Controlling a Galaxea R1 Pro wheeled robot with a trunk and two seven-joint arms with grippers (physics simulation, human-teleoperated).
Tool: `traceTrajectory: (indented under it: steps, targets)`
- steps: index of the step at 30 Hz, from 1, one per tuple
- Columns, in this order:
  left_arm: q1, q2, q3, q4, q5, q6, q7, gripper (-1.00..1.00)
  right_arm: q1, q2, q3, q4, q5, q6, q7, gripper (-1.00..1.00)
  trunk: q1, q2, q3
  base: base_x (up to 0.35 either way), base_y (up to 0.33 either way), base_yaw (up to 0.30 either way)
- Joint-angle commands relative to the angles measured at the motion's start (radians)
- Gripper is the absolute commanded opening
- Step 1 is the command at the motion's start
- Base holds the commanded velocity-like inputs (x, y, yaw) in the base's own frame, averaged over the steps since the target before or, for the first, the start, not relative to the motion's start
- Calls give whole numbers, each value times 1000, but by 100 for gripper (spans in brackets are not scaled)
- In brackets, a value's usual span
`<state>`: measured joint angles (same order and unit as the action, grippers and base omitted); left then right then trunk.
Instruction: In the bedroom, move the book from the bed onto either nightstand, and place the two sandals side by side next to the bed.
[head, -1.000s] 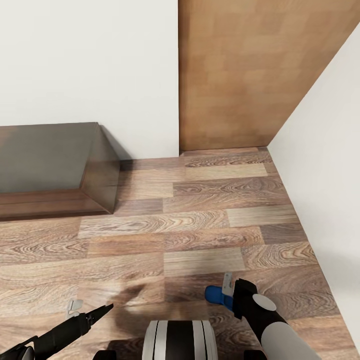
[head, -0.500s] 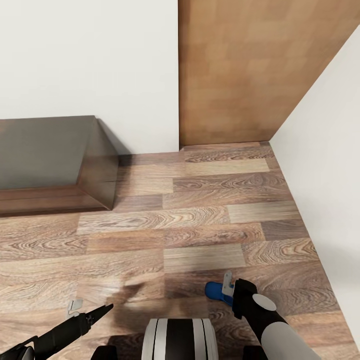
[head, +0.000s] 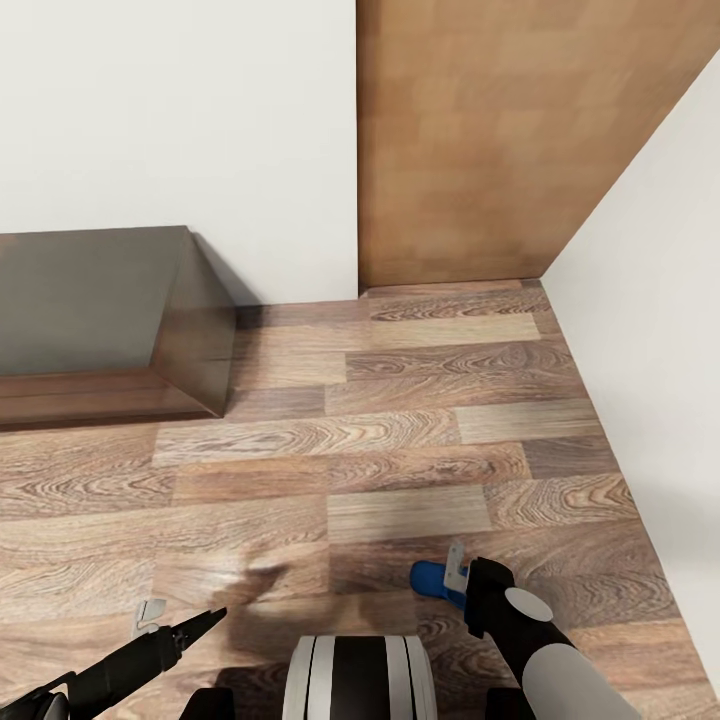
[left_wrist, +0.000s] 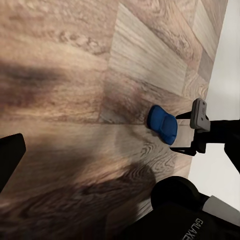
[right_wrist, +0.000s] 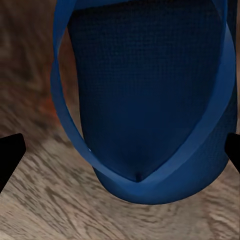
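One bright blue sandal (head: 428, 578) lies on the wood-plank floor just in front of my base, at the right. My right gripper (head: 452, 580) points down over it. In the right wrist view the sandal (right_wrist: 145, 100) sits sole-down between the two black fingertips (right_wrist: 11, 155), which stand wide apart at the frame's edges. The left wrist view shows the sandal (left_wrist: 162, 124) beside the right gripper (left_wrist: 192, 131). My left gripper (head: 180, 615) hovers low over bare floor at the left, open and holding nothing. The book is out of view.
A low dark-brown glossy piece of furniture (head: 190, 340) stands against the white wall at the left; I cannot tell if it is the bed or a nightstand. A wooden door panel (head: 470, 150) closes the corner, and a white wall (head: 660, 350) runs along the right.
The camera moved: wall, furniture and floor sit slightly higher in the picture than a second ago. The sandal shifted with the floor. Both arms hold the same pose.
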<state>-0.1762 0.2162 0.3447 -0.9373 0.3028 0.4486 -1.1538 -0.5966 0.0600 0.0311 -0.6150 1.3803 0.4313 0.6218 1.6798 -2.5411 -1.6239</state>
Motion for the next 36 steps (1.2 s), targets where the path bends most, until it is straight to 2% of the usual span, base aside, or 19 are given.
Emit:
traceTrajectory:
  steps: [1, 13, 17, 36]
  targets:
    - [0, 0, 0, 0, 4, 10, -2, 100, 0, 0, 3, -2, 7, 3, 7, 100, 0, 0, -1, 0, 0, 0]
    - [0, 0, 1, 0, 4, 10, -2, 100, 0, -1, 3, -2, 7, 3, 7, 100, 0, 0, -1, 0, 0, 0]
    - [0, 0, 1, 0, 4, 10, -2, 100, 0, -1, 3, -2, 7, 3, 7, 100, 2, -1, -16, 0, 0, 0]
    - [0, 0, 2, 0, 4, 10, -3, 100, 0, -2, 2, -2, 7, 3, 7, 100, 2, -1, -16, 0, 0, 0]
